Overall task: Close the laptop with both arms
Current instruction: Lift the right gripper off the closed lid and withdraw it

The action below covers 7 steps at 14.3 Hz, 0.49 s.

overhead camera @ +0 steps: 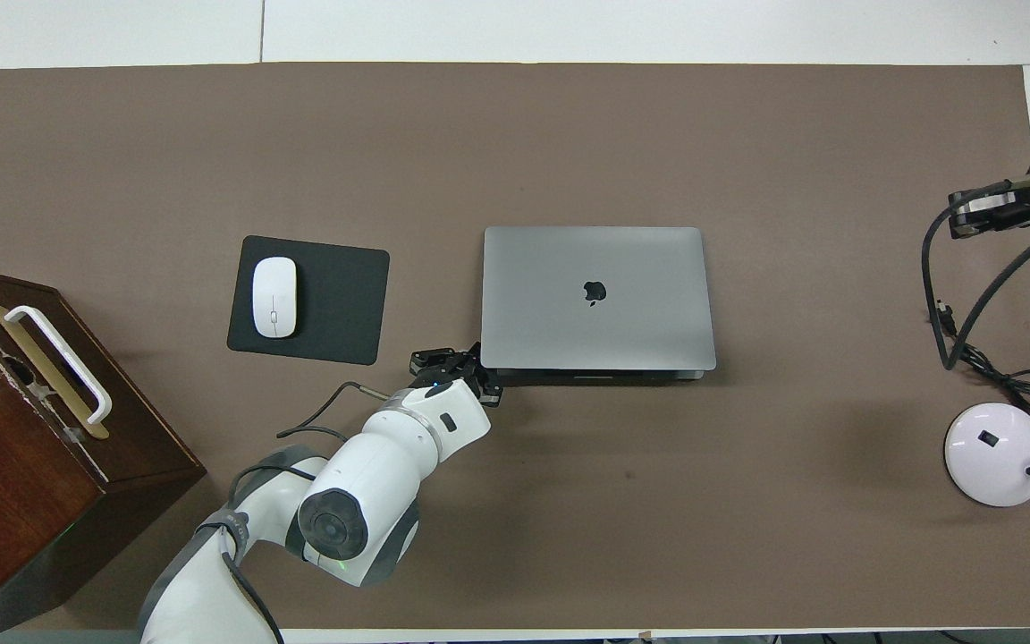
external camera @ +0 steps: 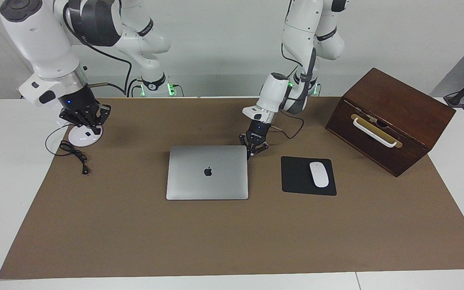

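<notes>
Left gripper (external camera: 257, 150), fingers spread, is hanging at the closed laptop's (external camera: 207, 172) robot-side corner; right gripper (external camera: 85, 117), state unclear, is hovering over the brown-matted bench (external camera: 232, 241).

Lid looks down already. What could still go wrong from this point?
1. The left gripper sits low at the laptop corner nearest the robots. Pulling away sideways could catch that edge and drag the laptop.
2. The right gripper hangs over the white round lamp base and its black cable. A careless move could snag the cable.
</notes>
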### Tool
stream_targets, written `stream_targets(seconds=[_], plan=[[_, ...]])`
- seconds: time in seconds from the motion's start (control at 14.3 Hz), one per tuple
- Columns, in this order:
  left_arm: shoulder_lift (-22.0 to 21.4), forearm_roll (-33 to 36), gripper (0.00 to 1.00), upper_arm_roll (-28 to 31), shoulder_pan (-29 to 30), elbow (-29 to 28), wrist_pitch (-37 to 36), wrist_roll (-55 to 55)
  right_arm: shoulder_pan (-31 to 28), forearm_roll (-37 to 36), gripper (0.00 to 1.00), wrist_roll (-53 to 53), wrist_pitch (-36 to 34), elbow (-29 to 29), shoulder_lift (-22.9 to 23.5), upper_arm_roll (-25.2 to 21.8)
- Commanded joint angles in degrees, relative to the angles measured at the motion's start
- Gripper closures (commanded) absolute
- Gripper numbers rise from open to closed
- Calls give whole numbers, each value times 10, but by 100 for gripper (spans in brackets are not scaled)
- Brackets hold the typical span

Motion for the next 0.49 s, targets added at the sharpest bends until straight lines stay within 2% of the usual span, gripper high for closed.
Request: stream_targets(seconds=[0.0, 0.07, 0.14, 0.42], plan=[[-53, -7, 100, -2, 6, -16, -65, -5, -7, 17, 36, 38, 34, -61, -35, 8], [-64, -8, 100, -2, 6, -17, -82, -7, -6, 17, 21, 46, 34, -62, -35, 8], [-78, -7, 100, -2, 7, -17, -108, -9, -5, 18, 2, 57, 34, -62, -35, 8], [-139, -7, 100, 2, 21, -10, -235, -5, -3, 18, 0, 74, 27, -62, -36, 8]])
